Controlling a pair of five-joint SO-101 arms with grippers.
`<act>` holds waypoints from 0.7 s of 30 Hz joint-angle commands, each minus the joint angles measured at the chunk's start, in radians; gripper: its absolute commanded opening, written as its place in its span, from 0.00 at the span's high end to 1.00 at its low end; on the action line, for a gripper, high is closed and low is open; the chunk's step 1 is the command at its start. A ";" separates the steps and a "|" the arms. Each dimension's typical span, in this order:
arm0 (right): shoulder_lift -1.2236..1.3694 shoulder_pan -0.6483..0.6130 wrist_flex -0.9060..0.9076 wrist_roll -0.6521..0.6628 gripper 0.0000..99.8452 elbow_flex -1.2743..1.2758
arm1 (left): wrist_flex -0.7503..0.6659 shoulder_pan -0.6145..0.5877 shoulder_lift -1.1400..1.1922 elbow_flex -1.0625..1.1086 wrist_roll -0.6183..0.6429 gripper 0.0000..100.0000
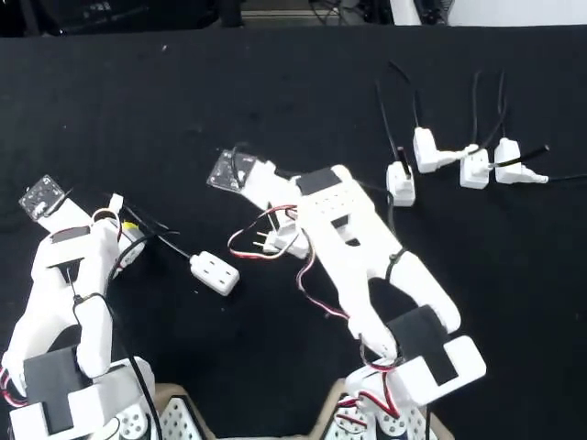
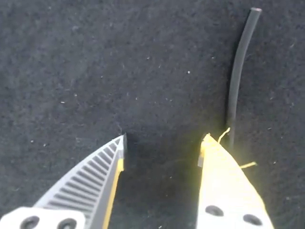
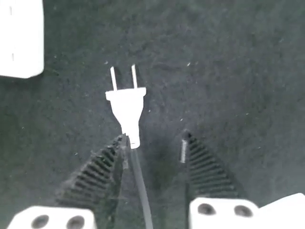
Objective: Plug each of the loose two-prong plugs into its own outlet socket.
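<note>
On the black table, the right arm slanted from lower right toward the centre, its right gripper spread open — the loose two-prong plug lay just beyond its fingertips, prongs pointing away, ungrasped. The left arm leaned up the left edge, left gripper also parted, holding nothing; the white outlet socket sat between the arms.

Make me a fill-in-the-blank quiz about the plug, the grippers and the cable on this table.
1. The loose plug shows ___ metal prongs.
2. The right gripper is ___, not shut, just behind that plug.
3. The cable beside the left gripper is coloured ___.
Missing words: two; open; black.
</note>
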 commanded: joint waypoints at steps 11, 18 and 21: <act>0.197 -0.049 -0.129 -0.035 0.87 -0.059 | 0.005 0.019 -0.034 -0.031 0.006 0.75; 0.087 -0.078 -0.014 -0.040 0.87 -0.041 | 0.005 0.024 -0.034 -0.033 0.005 0.75; 0.062 -0.078 -0.064 -0.040 0.87 0.002 | 0.005 0.019 -0.034 -0.033 0.005 0.75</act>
